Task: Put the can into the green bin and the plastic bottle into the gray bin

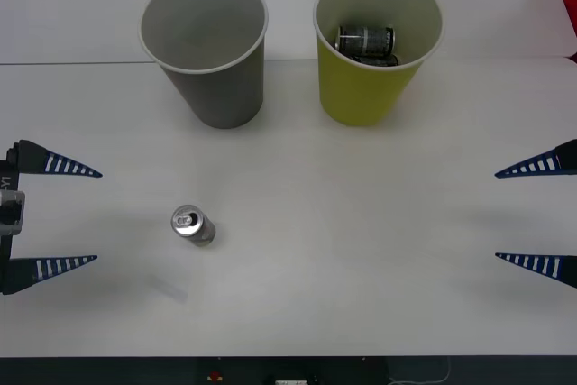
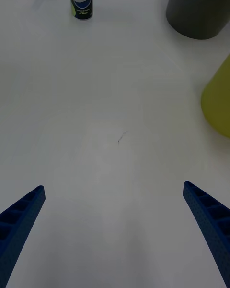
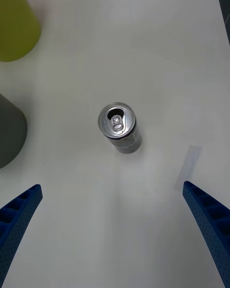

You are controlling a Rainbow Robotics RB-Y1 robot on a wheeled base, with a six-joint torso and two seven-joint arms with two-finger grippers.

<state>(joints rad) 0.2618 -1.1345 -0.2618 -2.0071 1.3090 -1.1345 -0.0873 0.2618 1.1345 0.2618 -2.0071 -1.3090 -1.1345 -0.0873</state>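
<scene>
The can (image 1: 192,225) stands upright on the white table, left of centre, its silver pull-tab top (image 3: 117,119) facing up and its dark side showing a Pepsi label (image 2: 82,0). My left gripper (image 1: 68,216) is open at the table's left edge, level with the can and well short of it; in its wrist view the gripper (image 3: 112,185) has the can ahead, between the finger lines. My right gripper (image 1: 532,214) is open at the right edge, holding nothing. The gray bin (image 1: 203,47) and the green bin (image 1: 374,87) stand side by side at the back. The plastic bottle is out of view.
Dark cans (image 1: 365,40) lie inside the green bin. A faint translucent strip (image 3: 191,165) lies flat on the table near the can. The table's front edge runs along the bottom of the front view. The bins also appear in the right wrist view, gray (image 2: 199,9) and green (image 2: 218,101).
</scene>
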